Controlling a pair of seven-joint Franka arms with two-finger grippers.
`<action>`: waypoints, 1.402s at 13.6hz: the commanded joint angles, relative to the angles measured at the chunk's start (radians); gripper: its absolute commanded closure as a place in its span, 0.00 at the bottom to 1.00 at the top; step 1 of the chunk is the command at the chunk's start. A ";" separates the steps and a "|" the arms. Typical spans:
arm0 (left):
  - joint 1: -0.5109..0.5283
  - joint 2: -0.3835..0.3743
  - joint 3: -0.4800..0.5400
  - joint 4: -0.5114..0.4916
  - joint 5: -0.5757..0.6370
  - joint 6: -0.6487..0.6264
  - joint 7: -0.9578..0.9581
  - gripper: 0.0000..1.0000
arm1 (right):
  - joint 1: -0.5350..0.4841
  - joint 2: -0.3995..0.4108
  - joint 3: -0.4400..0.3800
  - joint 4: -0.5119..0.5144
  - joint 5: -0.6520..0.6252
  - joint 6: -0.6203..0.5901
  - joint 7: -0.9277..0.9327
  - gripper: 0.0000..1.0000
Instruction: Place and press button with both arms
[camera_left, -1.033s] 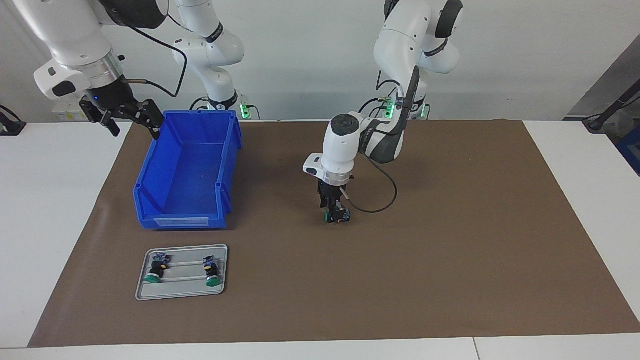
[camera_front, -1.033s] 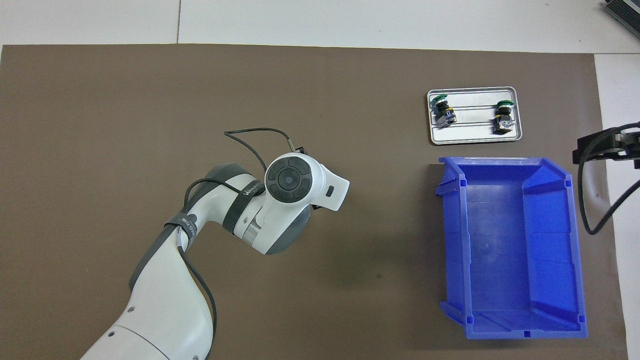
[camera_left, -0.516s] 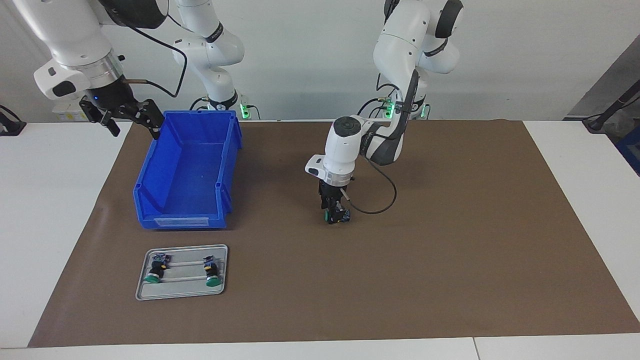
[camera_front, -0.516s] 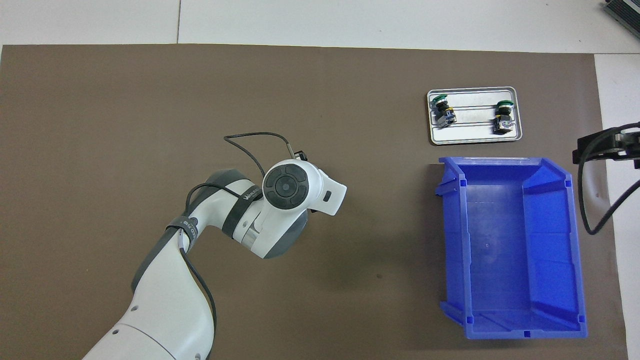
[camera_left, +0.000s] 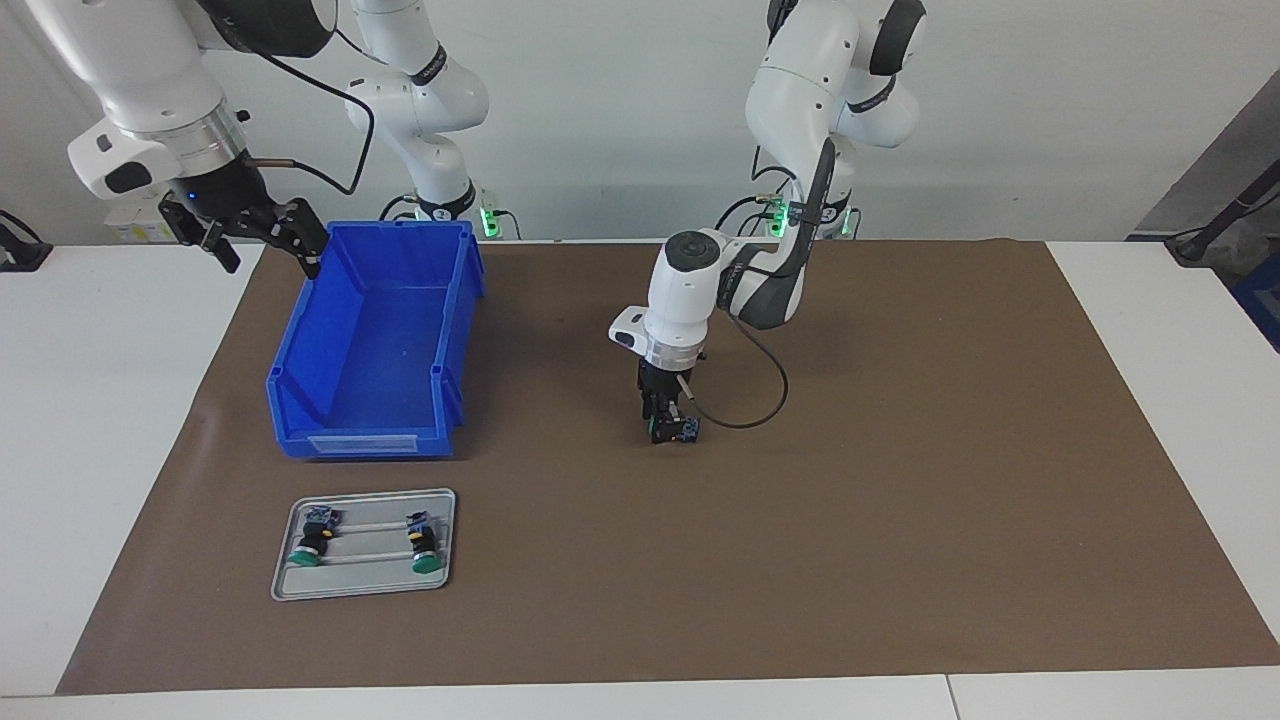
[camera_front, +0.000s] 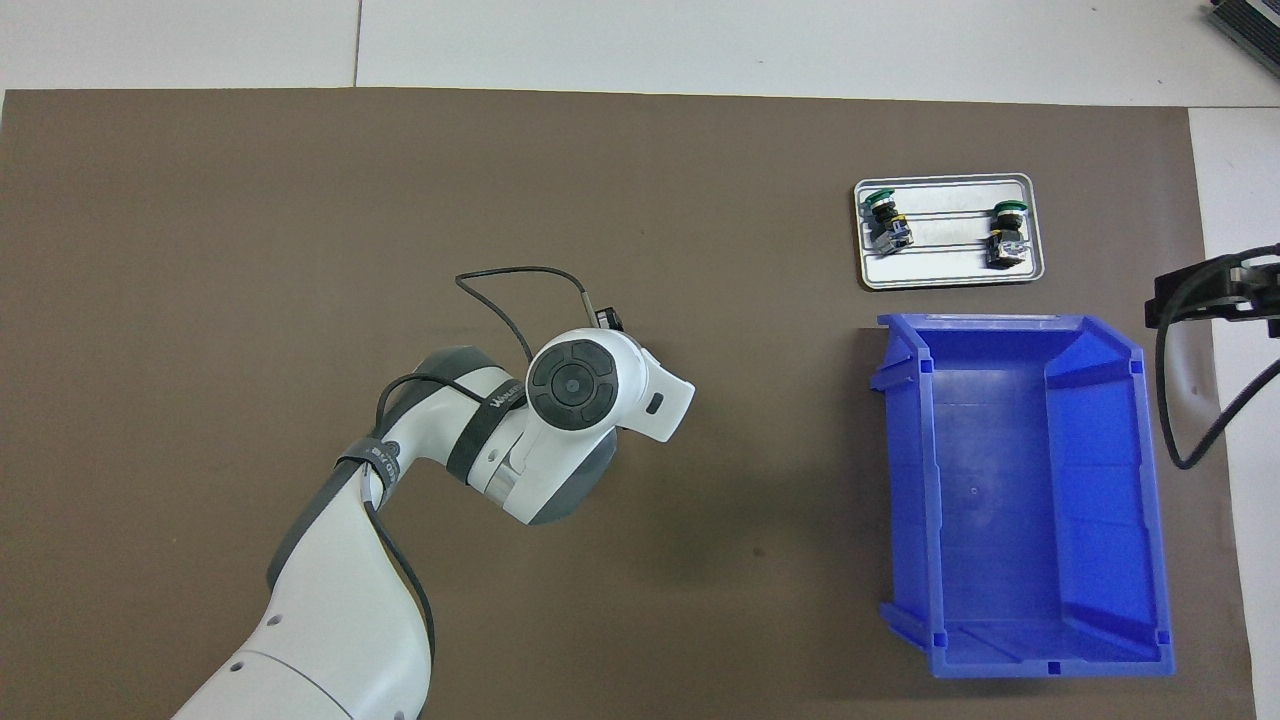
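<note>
Button (camera_left: 682, 430) hidden from overhead by left wrist, left gripper (camera_left: 662, 428) fingers closing around it on the mat, right gripper (camera_left: 262, 240) fingers spread, empty, beside blue bin (camera_left: 375, 340).

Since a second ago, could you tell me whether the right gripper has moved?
No. The right gripper remains raised beside the blue bin's corner nearest the robots.

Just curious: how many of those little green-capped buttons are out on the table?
3: two lying on the metal tray, button and button; a third button at the left gripper, mid-mat.

Blue bin (camera_left: 375, 345), brown mat (camera_left: 900, 480)
</note>
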 joint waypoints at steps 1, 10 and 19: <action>-0.004 -0.012 0.017 -0.031 0.004 0.025 0.038 0.66 | -0.003 -0.016 0.005 -0.014 0.006 -0.007 0.005 0.00; 0.078 -0.014 0.047 0.037 0.041 0.020 0.039 0.83 | -0.003 -0.016 0.005 -0.016 0.006 -0.007 0.005 0.00; 0.272 -0.135 0.020 0.034 -0.197 -0.125 0.307 0.83 | -0.003 -0.016 0.005 -0.014 0.006 -0.007 0.005 0.00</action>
